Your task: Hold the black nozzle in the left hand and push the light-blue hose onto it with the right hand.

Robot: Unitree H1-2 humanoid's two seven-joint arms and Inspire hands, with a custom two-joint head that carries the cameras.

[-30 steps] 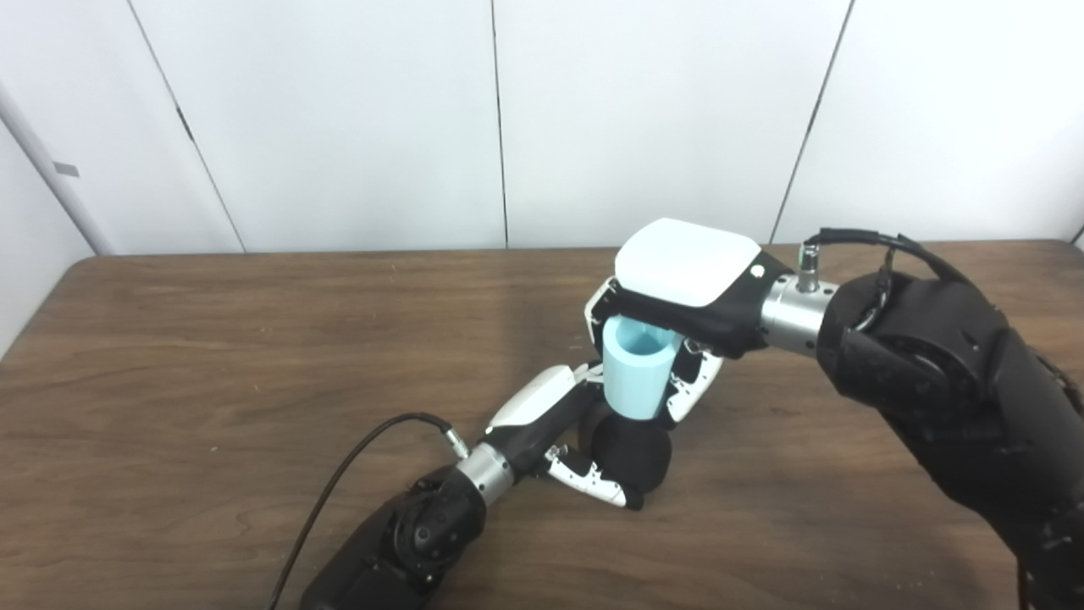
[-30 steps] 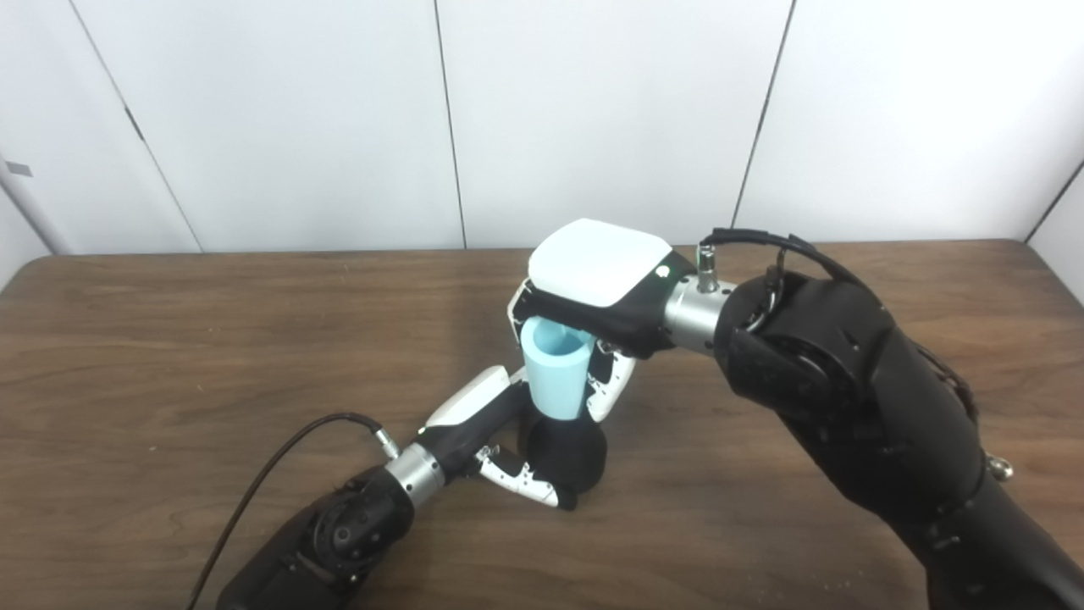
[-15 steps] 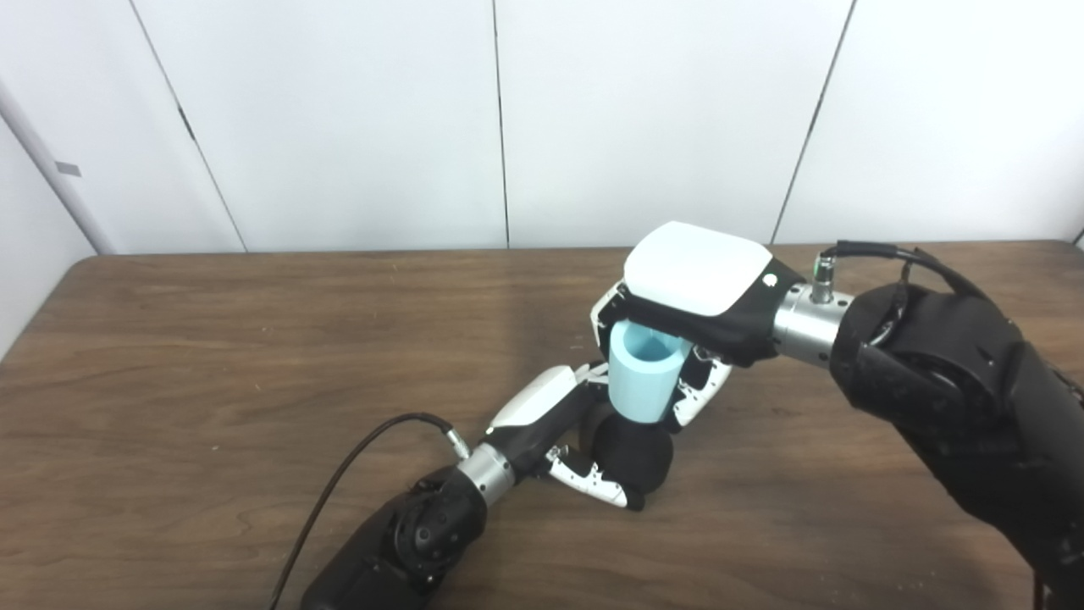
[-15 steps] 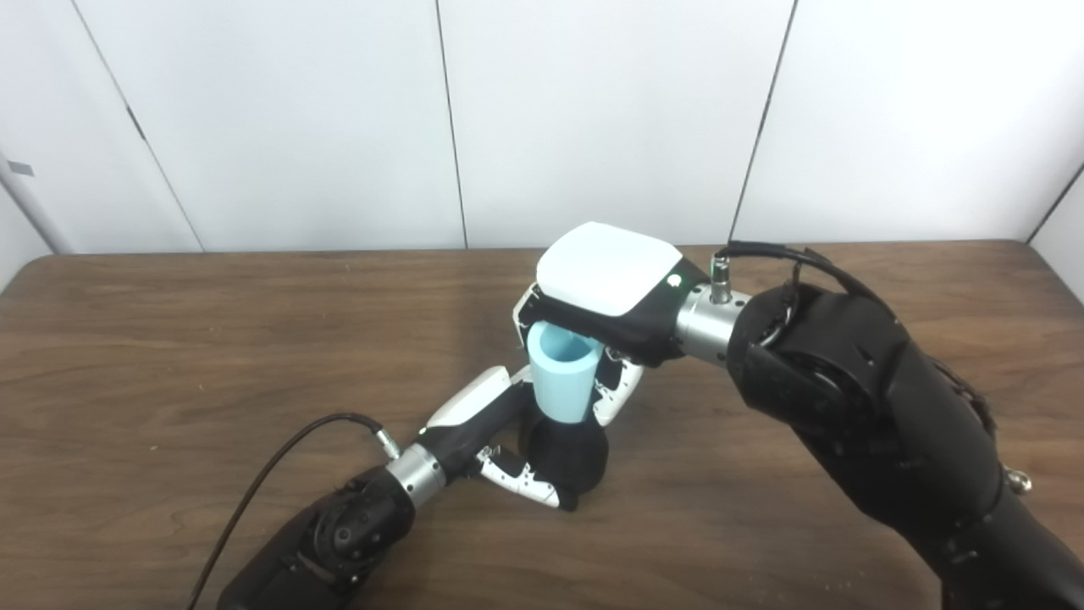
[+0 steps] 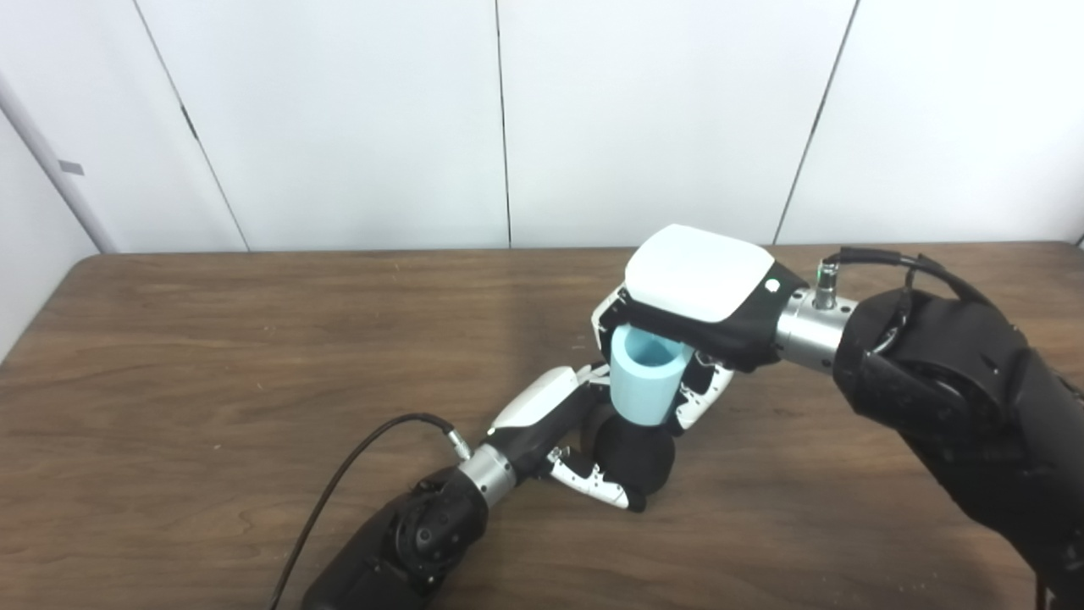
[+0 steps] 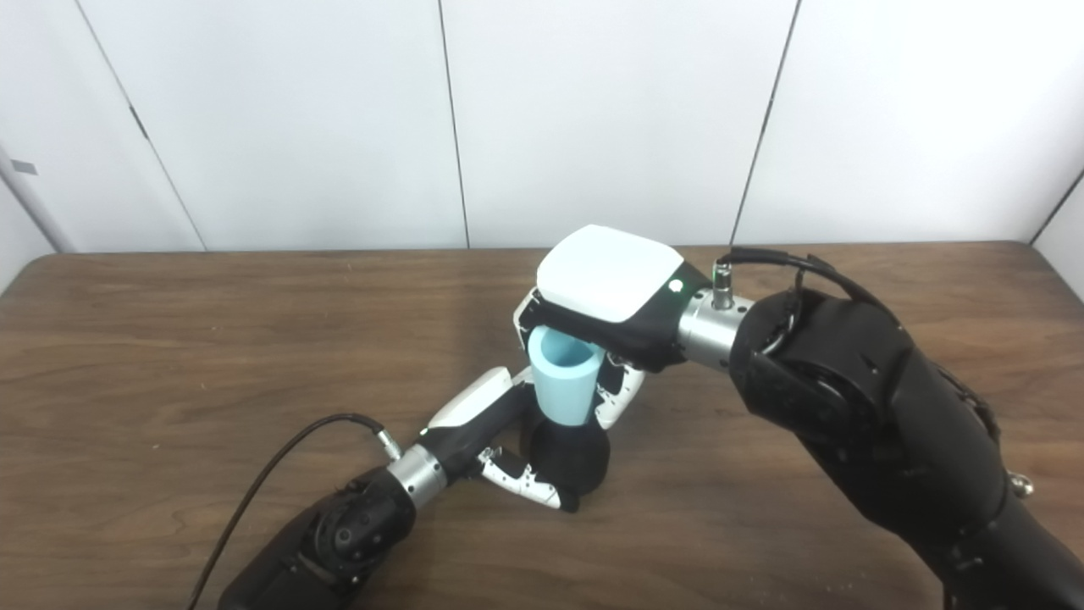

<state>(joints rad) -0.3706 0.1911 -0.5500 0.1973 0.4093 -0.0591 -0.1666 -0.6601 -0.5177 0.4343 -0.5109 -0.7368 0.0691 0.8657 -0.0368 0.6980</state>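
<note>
The black nozzle stands on the wooden surface a little right of centre, and the left hand is wrapped round its near and left side, fingers curled against the dark body, so it has the nozzle held in place. Directly above it the light-blue hose (a short, thick-walled tube, open end facing up) stands nearly upright, its lower end meeting the top of the nozzle. The right hand comes in from the right and covers the hose from above and behind, its white-tipped fingers closed down the far and right side of the tube; it plainly has hold of the hose.

As for progress, both grasps the task asks for look to be in place, and the hose is lined up over the nozzle and touching it. How far the hose has actually gone on cannot be told from either eye view: the tube hides whatever is inside it, and the joint is partly hidden by the fingers of both hands. Most of the tube's length shows above the nozzle, so I judge the pushing to be at best begun, with the seating stroke downward left to do, and after it the release.
</note>
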